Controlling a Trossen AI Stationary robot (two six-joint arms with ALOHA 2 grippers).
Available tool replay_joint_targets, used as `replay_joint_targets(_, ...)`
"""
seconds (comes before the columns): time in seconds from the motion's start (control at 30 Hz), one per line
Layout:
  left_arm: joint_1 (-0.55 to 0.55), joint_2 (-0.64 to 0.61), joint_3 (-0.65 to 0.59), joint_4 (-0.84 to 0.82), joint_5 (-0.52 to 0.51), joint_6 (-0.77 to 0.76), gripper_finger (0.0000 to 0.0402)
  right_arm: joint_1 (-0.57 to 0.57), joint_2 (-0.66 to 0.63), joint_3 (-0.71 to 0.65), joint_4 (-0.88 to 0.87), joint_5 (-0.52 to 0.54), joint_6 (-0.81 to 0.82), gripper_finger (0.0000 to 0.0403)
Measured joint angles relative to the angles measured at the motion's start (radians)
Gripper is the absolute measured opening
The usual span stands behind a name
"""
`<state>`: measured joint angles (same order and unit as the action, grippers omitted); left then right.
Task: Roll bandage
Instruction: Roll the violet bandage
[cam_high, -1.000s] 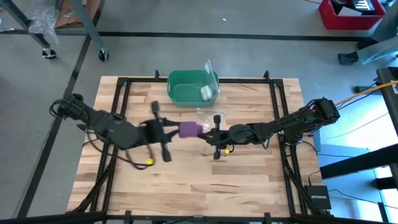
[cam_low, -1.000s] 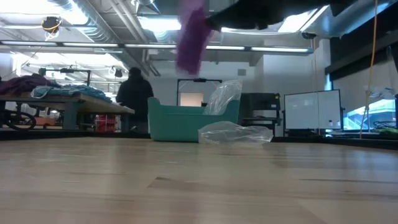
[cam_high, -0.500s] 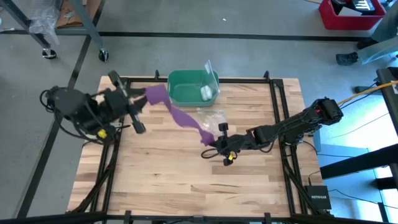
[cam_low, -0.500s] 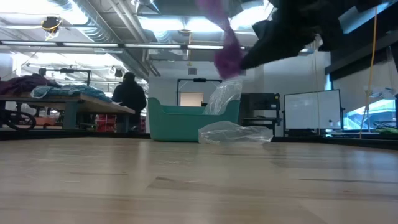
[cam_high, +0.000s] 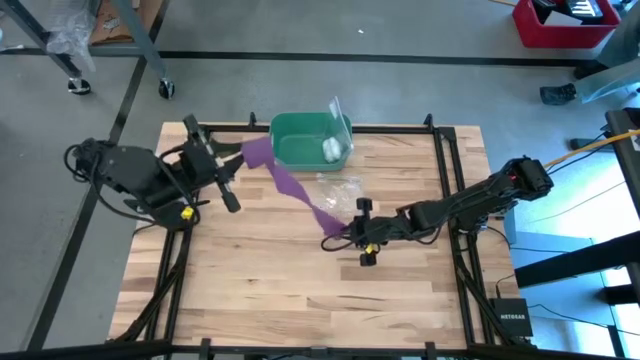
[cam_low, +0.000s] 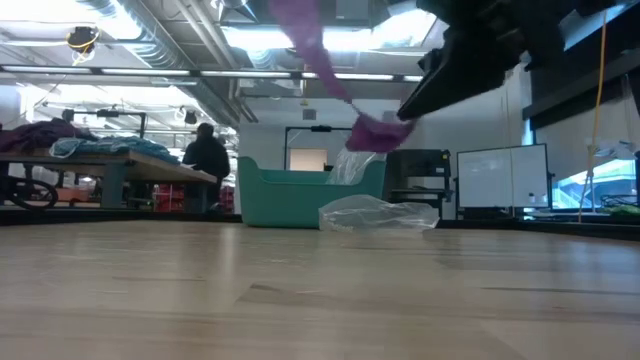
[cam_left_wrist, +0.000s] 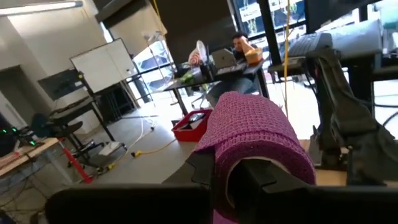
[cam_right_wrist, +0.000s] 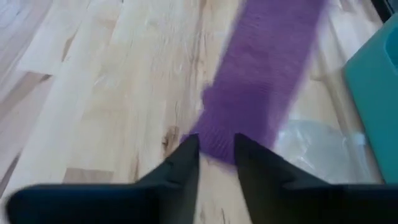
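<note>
The purple bandage (cam_high: 290, 185) stretches as a long strip in the air from the far left toward the table's middle. It slopes down in the low view (cam_low: 320, 55). My left gripper (cam_high: 238, 160) is raised near the far left and shut on the strip's upper end. My right gripper (cam_high: 347, 232) slants down at the table's middle. Its fingers stand slightly apart in the right wrist view (cam_right_wrist: 217, 158), and the strip's lower end (cam_right_wrist: 217, 140) lies at their tips, clear of the wood. My left gripper pinches the bandage's upper end between its two fingers (cam_left_wrist: 227, 180), pointing level. The fabric loops up over one finger as a rounded fold (cam_left_wrist: 255, 130) and runs off toward my right gripper. My right gripper has the strip's lower end (cam_right_wrist: 214, 146) at its fingertips; I cannot tell whether they touch it.
A green bin (cam_high: 300, 135) with a small white roll (cam_high: 331, 150) stands at the far edge. A clear plastic bag (cam_high: 340, 186) lies in front of it, under the strip. Bare wood lies toward the near edge. A person (cam_low: 205, 160) stands in the room behind.
My left gripper has gone up and toward the table's far left corner with its end of the bandage. The bandage, bunched between the two grippers before, is drawn out into a long strip. My right gripper has tipped downward at the middle and shifted slightly toward the near edge.
</note>
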<state>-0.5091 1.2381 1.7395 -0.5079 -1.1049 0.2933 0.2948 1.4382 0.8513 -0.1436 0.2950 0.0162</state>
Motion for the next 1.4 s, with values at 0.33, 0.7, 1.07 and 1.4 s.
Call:
replay_joint_targets(0.33,0.013,0.02,0.0,-0.044,0.218,-0.055,0.0021,0.0,-0.168,0.318,-0.423,-0.018,-0.089,0.0205)
replay_joint_targets(0.7,0.047,0.099,0.0,-0.008,0.265,-0.034,0.0021,-0.101,-0.186,0.186,0.219,-0.135,-0.301,0.0209)
replay_joint_targets(1.07,0.004,0.083,-0.223,0.131,0.143,-0.018,0.001,-0.227,-0.143,0.016,0.603,-0.363,-0.248,0.0209)
replay_joint_targets(1.4,-0.041,0.083,-0.523,0.606,0.182,0.167,0.0016,-0.21,-0.144,0.018,0.481,-0.38,-0.209,0.0209)
